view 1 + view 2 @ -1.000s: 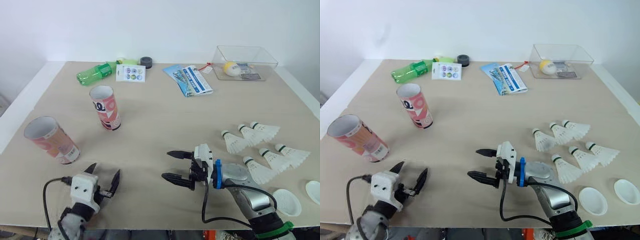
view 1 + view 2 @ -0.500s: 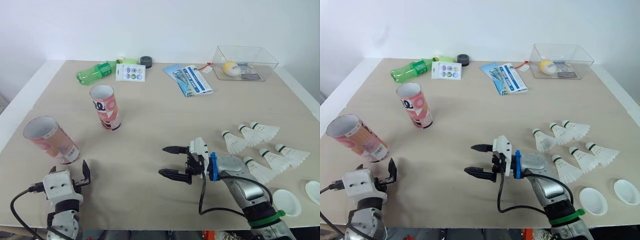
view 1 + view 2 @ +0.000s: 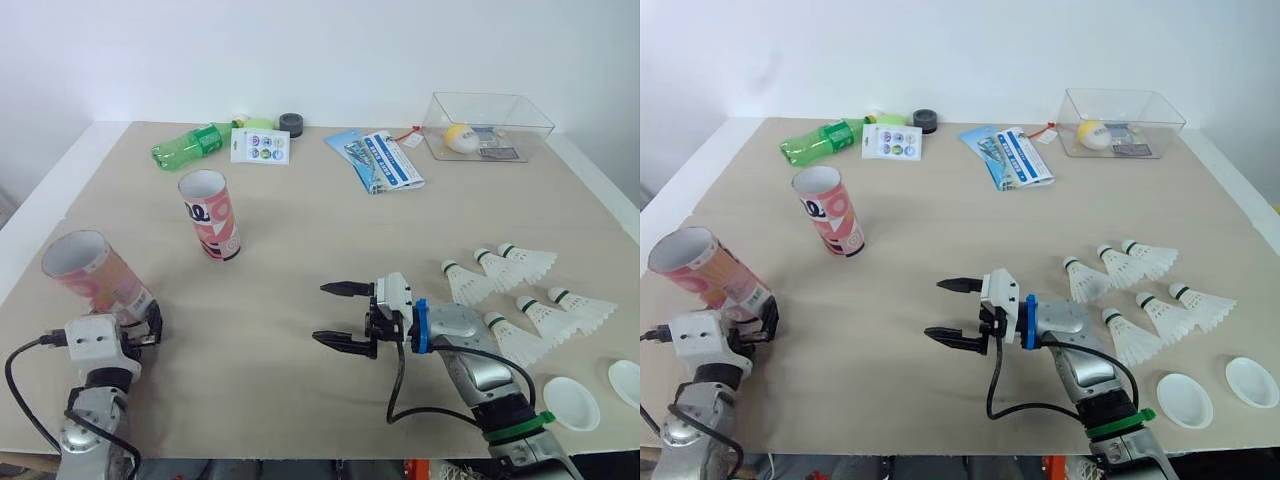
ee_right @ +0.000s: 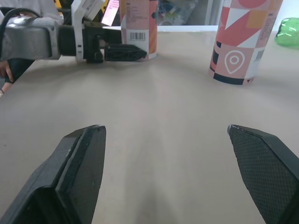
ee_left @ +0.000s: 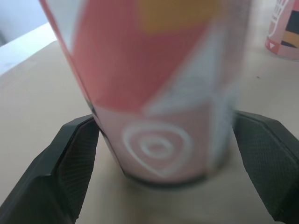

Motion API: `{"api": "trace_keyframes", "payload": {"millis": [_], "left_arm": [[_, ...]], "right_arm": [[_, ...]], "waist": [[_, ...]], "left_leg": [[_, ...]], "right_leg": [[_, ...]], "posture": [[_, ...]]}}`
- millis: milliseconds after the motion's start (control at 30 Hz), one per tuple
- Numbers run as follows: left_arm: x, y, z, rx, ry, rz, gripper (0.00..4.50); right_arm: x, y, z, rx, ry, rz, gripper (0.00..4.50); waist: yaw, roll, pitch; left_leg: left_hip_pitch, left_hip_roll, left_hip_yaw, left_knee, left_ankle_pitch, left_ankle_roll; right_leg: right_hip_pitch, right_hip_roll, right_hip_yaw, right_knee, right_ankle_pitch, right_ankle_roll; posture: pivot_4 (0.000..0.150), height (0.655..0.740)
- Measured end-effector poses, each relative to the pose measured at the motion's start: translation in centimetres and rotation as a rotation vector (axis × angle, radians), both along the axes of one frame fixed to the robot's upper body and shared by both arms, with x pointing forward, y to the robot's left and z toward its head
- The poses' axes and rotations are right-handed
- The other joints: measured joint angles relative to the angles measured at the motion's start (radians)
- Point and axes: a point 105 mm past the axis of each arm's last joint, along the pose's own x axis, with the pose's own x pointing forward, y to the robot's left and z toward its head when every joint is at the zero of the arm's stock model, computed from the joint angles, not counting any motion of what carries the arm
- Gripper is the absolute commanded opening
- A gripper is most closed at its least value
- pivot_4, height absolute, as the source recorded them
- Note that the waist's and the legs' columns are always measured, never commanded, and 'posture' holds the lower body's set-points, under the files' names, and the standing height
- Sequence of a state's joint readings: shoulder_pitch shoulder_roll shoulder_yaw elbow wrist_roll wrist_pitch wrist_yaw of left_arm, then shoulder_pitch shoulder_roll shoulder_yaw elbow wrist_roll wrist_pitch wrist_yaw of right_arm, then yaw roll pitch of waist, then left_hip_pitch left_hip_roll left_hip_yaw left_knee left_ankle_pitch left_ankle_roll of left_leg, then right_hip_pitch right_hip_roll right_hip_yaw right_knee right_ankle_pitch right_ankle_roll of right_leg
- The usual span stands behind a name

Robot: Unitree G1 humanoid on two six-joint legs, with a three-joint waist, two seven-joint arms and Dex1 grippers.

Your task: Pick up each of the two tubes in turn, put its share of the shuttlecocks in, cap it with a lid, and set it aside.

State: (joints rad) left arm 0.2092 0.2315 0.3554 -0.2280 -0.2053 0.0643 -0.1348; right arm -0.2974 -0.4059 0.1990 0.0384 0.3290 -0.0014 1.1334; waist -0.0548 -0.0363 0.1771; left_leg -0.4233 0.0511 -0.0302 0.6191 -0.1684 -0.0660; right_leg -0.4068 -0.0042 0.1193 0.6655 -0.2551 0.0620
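Left fingers [image 5: 70,161] are spread open and straddle the base of the near tube [image 3: 100,280], one finger on each side, at or just off its wall and not clamped yet. Right fingers [image 4: 77,163] are spread wide too, holding nothing, hovering over bare counter [image 3: 300,260] mid-front. Near tube stands upright at the counter's front-left, open mouth up, long axis vertical, so your left fingers meet it side-on, low by the base. Second tube [image 3: 213,218] stands upright further back, apart from both arms. Six shuttlecocks [image 3: 470,285] lie on their sides on the right, just beyond your right arm, with two lids [image 3: 570,403] near the front-right corner. Step in hand, I'd say: grasp the near tube with the left. What matters: the tube sits between the left fingers, so you only close, then lift. The grip is low, so it may tip. Your right arm is the nearer one for shuttlecocks and lids.
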Motion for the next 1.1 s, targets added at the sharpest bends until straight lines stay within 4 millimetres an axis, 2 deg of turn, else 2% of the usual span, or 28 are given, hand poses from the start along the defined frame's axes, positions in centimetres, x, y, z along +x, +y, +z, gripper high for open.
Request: {"api": "trace_keyframes", "payload": {"millis": [333,367,433,733,867,967,1033,1100], "left_arm": [[2.0,1.4,0.0,-0.043,-0.002,-0.080,4.50],[2.0,1.4,-0.1,-0.047,-0.002,-0.086,3.99],[2.1,1.3,-0.1,-0.054,-0.004,-0.097,3.42],[2.2,1.3,-0.4,-0.070,0.001,-0.094,3.42],[2.0,1.3,-0.5,-0.005,0.023,-0.130,3.42],[1.9,0.5,0.0,0.097,0.036,-0.219,3.42],[1.6,-0.9,0.3,0.150,0.050,-0.313,3.42],[1.7,-3.1,0.8,0.202,0.061,-0.451,3.42]], "right_arm": [[-0.1,0.0,-0.3,-0.008,0.003,-0.011,4.47],[-0.1,0.0,-0.3,-0.008,0.003,-0.012,4.50],[-0.1,0.0,-0.2,-0.010,0.002,-0.012,4.50],[-0.3,-0.2,-0.4,-0.012,0.010,-0.030,4.50],[-0.2,-0.2,-0.2,-0.005,0.014,-0.045,4.50],[-0.4,-0.3,0.1,0.008,0.015,-0.053,4.50],[-0.6,-0.5,0.1,0.016,0.022,-0.065,4.50],[-0.9,-0.6,0.2,0.023,0.034,-0.076,4.50]], "waist": [[0.002,0.006,-0.003],[0.002,0.006,-0.003],[0.003,0.006,-0.004],[0.004,0.012,-0.007],[0.004,0.013,-0.007],[0.004,0.013,-0.007],[0.008,0.013,-0.007],[0.011,0.011,-0.007]], "left_leg": [[0.001,0.000,0.000,0.000,0.000,0.000],[0.001,0.000,0.000,0.000,0.000,0.000],[0.001,0.000,0.000,0.000,0.000,0.000],[0.001,0.000,0.000,0.000,0.000,0.000],[0.001,0.000,0.001,0.000,0.000,0.000],[0.000,0.000,0.001,-0.001,0.000,0.000],[-0.001,-0.001,0.001,-0.001,-0.001,-0.001],[-0.002,-0.002,0.000,-0.001,-0.001,-0.001]], "right_leg": [[0.000,0.000,0.000,0.001,0.000,0.000],[0.000,0.000,0.000,0.001,0.000,0.000],[0.001,0.000,0.000,0.001,0.000,0.000],[0.001,0.000,0.000,0.001,0.000,0.000],[0.000,0.000,0.000,0.001,0.000,0.000],[0.000,-0.001,0.001,0.000,-0.001,0.001],[0.000,-0.002,0.001,0.000,-0.003,0.001],[0.000,-0.003,0.001,0.000,-0.004,0.002]], "posture": [[0.150,0.7400],[0.150,0.7400],[0.150,0.7400],[0.150,0.7400],[0.150,0.7400],[0.150,0.7400],[0.150,0.7400],[0.150,0.7400]]}}
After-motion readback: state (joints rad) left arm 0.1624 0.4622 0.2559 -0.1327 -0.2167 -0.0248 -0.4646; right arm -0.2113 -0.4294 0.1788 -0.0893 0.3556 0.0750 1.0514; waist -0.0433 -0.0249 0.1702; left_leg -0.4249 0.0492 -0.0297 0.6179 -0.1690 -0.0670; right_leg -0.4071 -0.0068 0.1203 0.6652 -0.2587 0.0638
